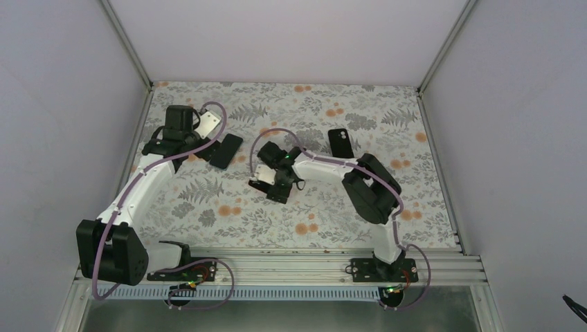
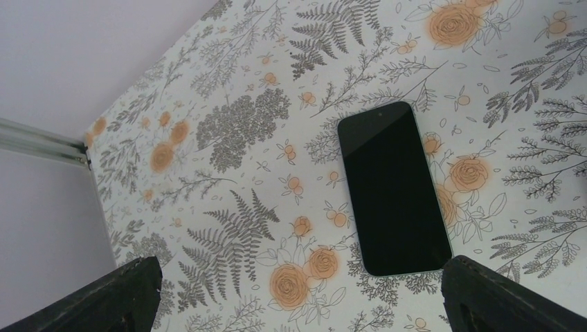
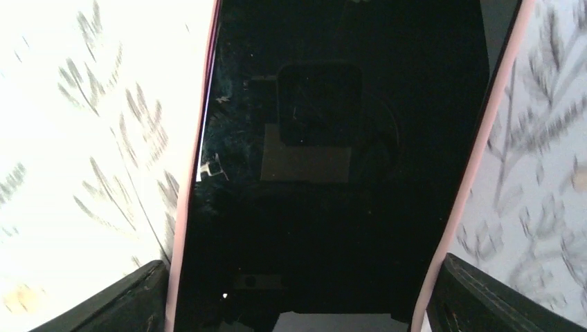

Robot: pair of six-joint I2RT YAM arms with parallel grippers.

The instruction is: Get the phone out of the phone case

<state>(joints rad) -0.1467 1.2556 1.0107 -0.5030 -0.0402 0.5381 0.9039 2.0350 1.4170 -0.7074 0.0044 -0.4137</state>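
A phone with a black screen and a pink rim (image 3: 332,173) fills the right wrist view. My right gripper (image 3: 297,294) straddles its width, with one finger (image 3: 128,301) against each pink edge. From above, this gripper (image 1: 277,185) is low over the table middle and hides most of that phone. A second black phone with a pale green edge (image 2: 394,187) lies flat, screen up, at the back left (image 1: 226,151). My left gripper (image 2: 297,304) is open and empty, hovering just short of it (image 1: 178,138).
An empty black case with a camera cutout (image 1: 339,143) lies on the flowered cloth (image 1: 325,221) behind the right arm. Grey walls with metal rails (image 1: 436,145) close in the table on three sides.
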